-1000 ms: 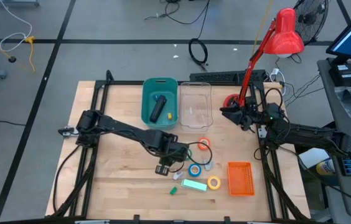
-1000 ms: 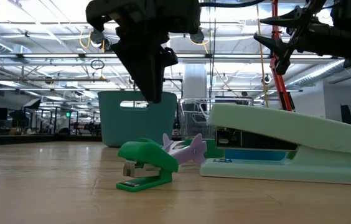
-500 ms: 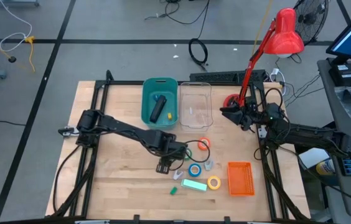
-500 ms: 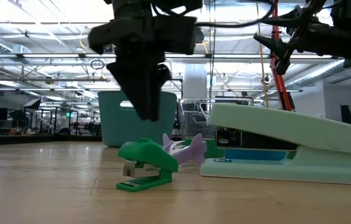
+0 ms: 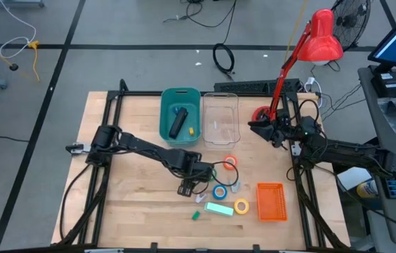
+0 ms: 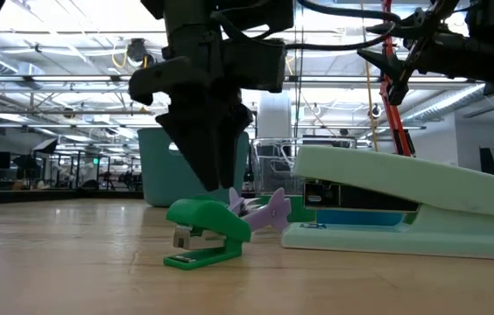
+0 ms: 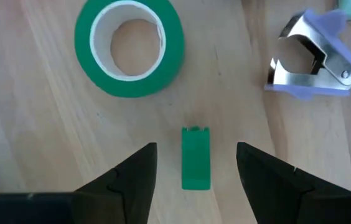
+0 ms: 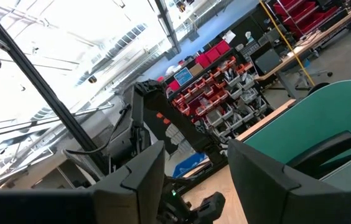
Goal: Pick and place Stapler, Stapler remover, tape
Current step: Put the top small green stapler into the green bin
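The black stapler (image 5: pixel 177 121) lies inside the teal bin (image 5: pixel 180 96). On the table lie the orange-red (image 5: pixel 230 161), blue (image 5: pixel 219 191) and yellow (image 5: pixel 241 206) tape rolls. The green roll (image 7: pixel 129 46) lies flat next to a purple staple remover (image 7: pixel 312 59). My left gripper (image 7: pixel 195 163) is open and hangs low over a small green thing, a finger on either side and clear of it; the low view shows it (image 6: pixel 216 179) behind a green mini stapler (image 6: pixel 203 234). My right gripper (image 5: pixel 258 127) waits open at the table's far right.
A clear tub (image 5: pixel 220 119) stands beside the teal bin. A mint-green stapler (image 5: pixel 219 209), a second staple remover (image 5: pixel 235 187) and an orange basket (image 5: pixel 271 201) lie near the front right. A red desk lamp (image 5: pixel 322 39) rises behind my right arm.
My left gripper has come down toward the small green thing, staying open, and now hangs just above it. Nothing on the table has moved.
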You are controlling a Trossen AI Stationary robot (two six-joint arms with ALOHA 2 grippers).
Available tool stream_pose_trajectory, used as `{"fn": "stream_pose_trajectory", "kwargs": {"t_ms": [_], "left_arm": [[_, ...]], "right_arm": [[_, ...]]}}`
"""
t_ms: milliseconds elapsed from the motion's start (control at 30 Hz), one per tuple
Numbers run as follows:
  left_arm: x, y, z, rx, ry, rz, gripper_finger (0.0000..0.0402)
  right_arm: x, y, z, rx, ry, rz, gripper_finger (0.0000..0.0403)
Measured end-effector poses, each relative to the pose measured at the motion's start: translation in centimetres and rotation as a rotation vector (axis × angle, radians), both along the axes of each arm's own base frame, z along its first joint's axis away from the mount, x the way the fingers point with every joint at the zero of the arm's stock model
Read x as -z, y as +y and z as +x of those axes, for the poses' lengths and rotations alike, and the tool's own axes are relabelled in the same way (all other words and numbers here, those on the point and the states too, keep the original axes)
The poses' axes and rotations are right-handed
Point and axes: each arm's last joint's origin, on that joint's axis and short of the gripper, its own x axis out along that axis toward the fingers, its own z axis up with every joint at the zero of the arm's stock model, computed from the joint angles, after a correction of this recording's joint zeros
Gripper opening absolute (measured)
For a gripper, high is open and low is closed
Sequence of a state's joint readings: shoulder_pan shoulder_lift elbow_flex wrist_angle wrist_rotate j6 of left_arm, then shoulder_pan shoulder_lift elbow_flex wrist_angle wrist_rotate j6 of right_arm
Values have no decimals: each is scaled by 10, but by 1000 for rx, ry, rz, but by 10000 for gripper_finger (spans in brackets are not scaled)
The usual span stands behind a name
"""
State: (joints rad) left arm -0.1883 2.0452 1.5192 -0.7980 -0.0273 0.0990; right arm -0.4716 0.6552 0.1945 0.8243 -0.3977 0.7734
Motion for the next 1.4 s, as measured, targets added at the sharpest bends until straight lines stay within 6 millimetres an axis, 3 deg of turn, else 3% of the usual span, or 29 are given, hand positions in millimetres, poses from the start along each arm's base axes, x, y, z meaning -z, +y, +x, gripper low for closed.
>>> {"fn": "stream_pose_trajectory", "kwargs": {"t_ms": [600,1100,1300,1400], "left_arm": [[28,9,-8,-62,89,-48,221],[27,9,-8,-68,90,-48,73],[25,10,-11,-67,103,-46,69],[14,13,-15,-70,103,-47,69]], "right_arm": [[1,0,0,0,12,6,171],[1,0,0,3,11,7,171],[1,0,0,4,11,7,171],[1,0,0,4,11,7,171]]}}
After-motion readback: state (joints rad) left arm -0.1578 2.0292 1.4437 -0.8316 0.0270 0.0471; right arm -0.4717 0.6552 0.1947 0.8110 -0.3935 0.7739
